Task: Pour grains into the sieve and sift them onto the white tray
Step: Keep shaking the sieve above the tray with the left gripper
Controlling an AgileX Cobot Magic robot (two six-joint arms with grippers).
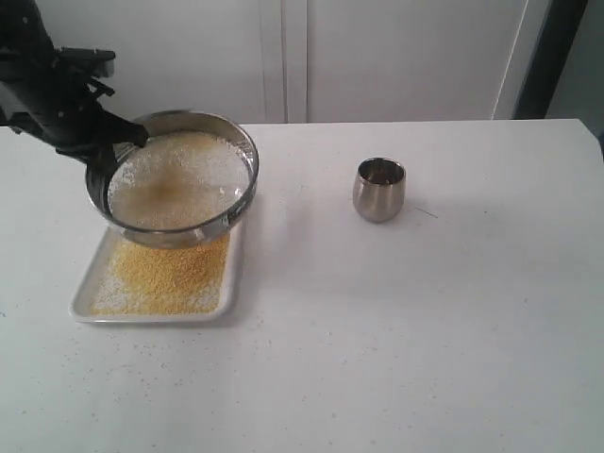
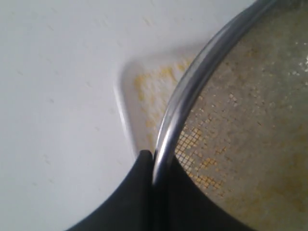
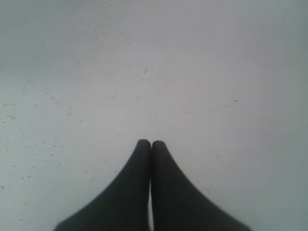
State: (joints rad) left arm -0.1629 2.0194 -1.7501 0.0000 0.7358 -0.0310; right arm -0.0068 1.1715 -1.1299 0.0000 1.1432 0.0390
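Note:
The round steel sieve (image 1: 236, 142) hangs tilted above the far end of the white tray (image 1: 83, 304), with whitish and some golden grains (image 1: 179, 179) lying on its mesh. My left gripper (image 1: 121, 142) is shut on the sieve's rim at its left side; in the left wrist view the two black fingers pinch the shiny rim (image 2: 185, 96) at the gripper (image 2: 154, 155). A bed of golden-yellow grains (image 1: 170, 276) covers the tray below. My right gripper (image 3: 151, 142) is shut with nothing in it, over bare table; it does not show in the exterior view.
A small steel cup (image 1: 379, 189) stands on the white table (image 1: 425, 330) to the right of the sieve. Stray grains dot the table around the tray. A white wall runs along the far edge.

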